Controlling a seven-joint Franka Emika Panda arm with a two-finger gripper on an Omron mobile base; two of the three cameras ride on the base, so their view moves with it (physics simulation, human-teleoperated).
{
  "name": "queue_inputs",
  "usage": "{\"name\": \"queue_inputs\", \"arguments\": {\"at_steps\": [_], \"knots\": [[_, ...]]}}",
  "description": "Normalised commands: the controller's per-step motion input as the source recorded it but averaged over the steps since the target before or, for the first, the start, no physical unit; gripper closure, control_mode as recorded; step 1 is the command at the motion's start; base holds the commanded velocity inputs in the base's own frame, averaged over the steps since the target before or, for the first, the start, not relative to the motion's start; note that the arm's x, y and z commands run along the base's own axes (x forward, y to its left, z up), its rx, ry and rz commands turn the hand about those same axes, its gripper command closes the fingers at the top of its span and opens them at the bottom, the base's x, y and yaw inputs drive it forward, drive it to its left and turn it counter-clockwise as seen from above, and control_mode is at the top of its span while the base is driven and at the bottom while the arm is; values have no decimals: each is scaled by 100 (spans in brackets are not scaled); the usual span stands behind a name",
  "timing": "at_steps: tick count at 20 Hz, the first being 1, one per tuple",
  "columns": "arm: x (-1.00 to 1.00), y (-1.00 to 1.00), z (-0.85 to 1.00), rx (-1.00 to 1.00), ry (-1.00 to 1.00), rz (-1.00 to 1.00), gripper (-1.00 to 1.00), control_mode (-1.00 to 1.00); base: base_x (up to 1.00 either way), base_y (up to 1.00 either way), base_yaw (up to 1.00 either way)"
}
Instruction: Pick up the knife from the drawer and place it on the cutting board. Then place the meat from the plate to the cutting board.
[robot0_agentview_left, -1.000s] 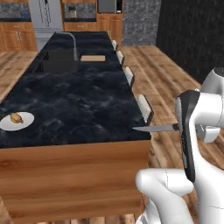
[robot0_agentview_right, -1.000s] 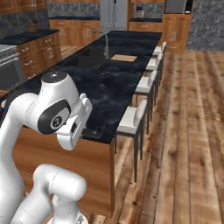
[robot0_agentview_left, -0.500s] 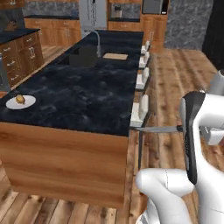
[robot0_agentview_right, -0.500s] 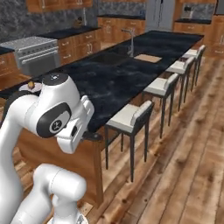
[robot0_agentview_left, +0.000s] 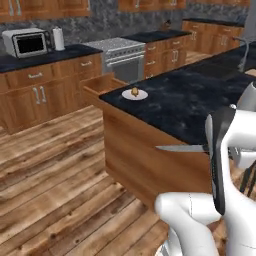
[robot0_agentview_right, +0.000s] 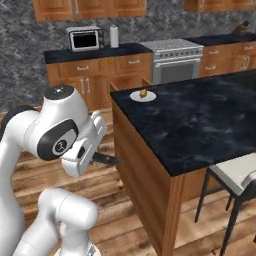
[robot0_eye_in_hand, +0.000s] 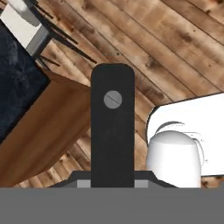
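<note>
Gripper was clamped on the knife, dark handle at bottom centre of the hand view, grey blade at centre right of the left base view. Plank floor filled the lower left; black speckled tabletop carried the round white plate and brown meat.

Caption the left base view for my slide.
Gripper carries the knife beside the island; meat waits on its plate.

Base views flanking arm, sharing island counter; hand view floorward.
</note>
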Motion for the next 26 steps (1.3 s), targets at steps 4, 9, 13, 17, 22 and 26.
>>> {"name": "queue_inputs", "arguments": {"at_steps": [4, 9, 13, 17, 22, 26], "knots": [[0, 0, 0, 0, 0, 0, 100, 100, -31, -13, 98], [0, 0, 0, 0, 0, 0, 100, 100, -68, -84, 43], [0, 0, 0, 0, 0, 0, 100, 100, -100, -100, -1], [0, 0, 0, 0, 0, 0, 100, 100, -100, -100, -6], [0, 0, 0, 0, 0, 0, 100, 100, -71, -100, -1], [0, 0, 0, 0, 0, 0, 100, 100, -18, -100, 5]]}}
